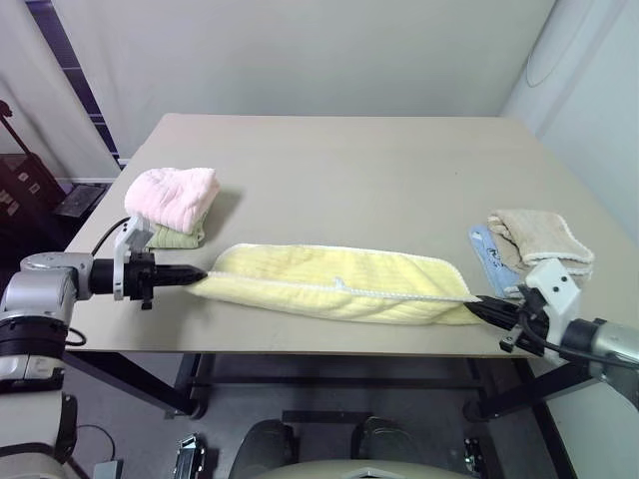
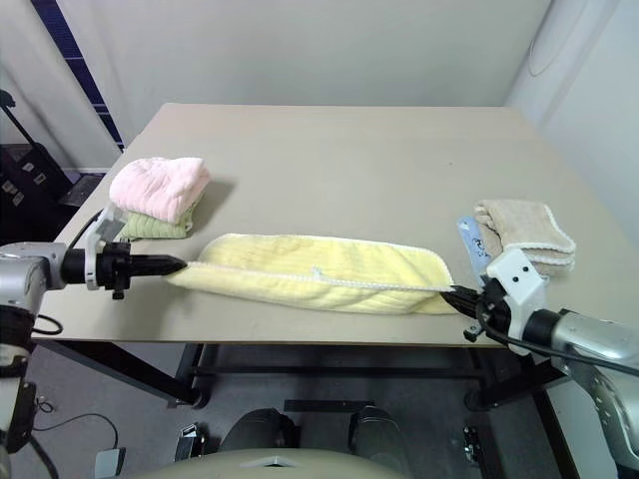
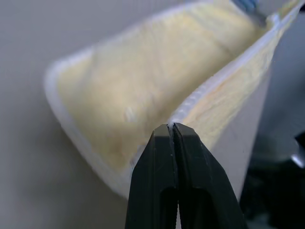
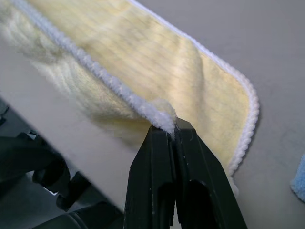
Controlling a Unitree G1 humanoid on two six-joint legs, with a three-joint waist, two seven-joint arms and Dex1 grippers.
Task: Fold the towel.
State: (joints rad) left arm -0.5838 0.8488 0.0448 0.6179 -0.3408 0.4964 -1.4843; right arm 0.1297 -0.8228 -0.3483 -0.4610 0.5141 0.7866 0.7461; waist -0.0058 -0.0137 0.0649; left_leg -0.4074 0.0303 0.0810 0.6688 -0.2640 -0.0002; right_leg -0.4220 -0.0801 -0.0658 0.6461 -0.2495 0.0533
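Towel (image 1: 334, 282), soft and limp, stretched along the near edge of the table (image 1: 359, 170); best taken at hem corners. Left hand (image 3: 172, 128) and right hand (image 4: 170, 129) each clamp the hem. Wrist views reveal the pinch, apparently on one layer; head views show full span.

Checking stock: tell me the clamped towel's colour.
Pale yellow towel, white hem; clearest in left eye view.

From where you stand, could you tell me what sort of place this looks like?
Probably a robot test room, not a home: one bare table against plain walls, with the towel and folded spare towels laid out.
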